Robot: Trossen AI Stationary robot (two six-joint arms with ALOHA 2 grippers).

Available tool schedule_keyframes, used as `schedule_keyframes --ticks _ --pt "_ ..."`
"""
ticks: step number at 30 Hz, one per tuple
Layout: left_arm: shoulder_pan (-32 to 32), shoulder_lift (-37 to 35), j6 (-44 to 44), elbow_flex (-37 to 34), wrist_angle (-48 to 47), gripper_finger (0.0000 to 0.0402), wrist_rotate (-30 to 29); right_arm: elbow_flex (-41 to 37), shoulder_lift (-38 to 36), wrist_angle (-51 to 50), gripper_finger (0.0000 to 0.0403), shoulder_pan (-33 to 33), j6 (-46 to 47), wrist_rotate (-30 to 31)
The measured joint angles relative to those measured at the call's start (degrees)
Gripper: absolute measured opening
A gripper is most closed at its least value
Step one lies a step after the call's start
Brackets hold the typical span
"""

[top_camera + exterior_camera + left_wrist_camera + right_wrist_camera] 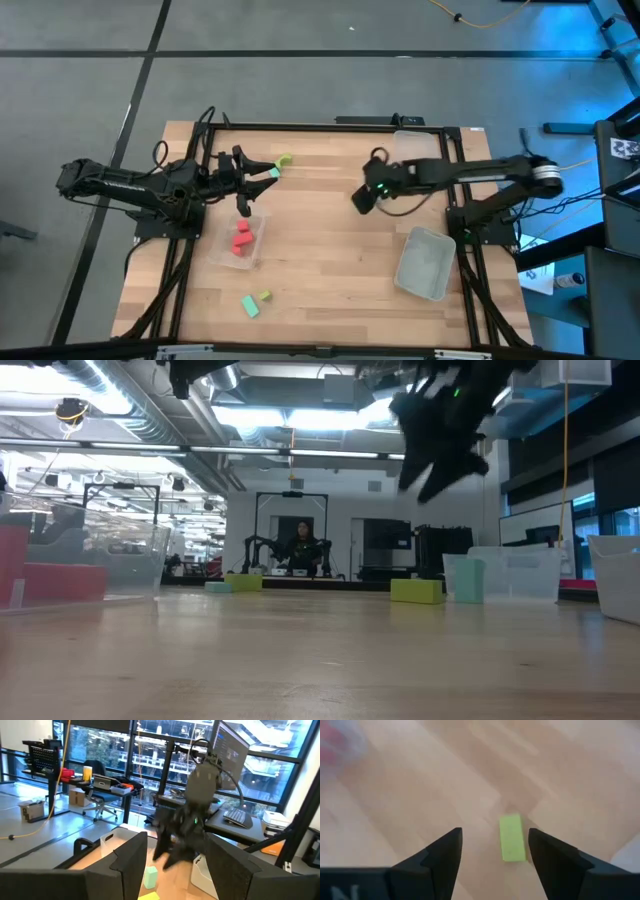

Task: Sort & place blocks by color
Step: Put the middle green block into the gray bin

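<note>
Pale wooden planks of the table (330,250) carry the whole job, with grey floor around and a glass-walled workshop behind. Near the middle of the board the right gripper (360,198) hangs above the wood, its two dark fingers (445,852) spread wide with nothing between them. Its wrist camera looks down on a yellow-green block (511,838) lying flat on the planks, in line with the gap between the fingers and a little ahead of them. The block's long axis runs roughly along the reach of the fingers, so its narrow width crosses the gap; a straight drop looks likely to put one finger on each long side.

At the far left, the left gripper (258,176) is held up off the table, also open and empty, beside a mint block and a yellow-green one (283,160). Close to it, red blocks (241,238) sit in a clear tray (258,250). Two more, a mint block (249,306) and a yellow-green block (265,296), lie loose on the near planks. An empty clear tray (424,264) waits at the right arm's side.
</note>
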Motion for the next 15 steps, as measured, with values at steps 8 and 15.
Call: schedule_keyframes --ticks 8,15 --pt "0.0 0.0 0.0 0.0 -0.2 0.0188 0.0 0.0 10.8 0.9 0.0231 -0.4 -2.0 -0.4" --pt "0.0 0.0 0.0 0.0 -0.3 0.0188 0.0 0.0 17.2 0.9 0.0231 -1.7 -1.9 -1.0"
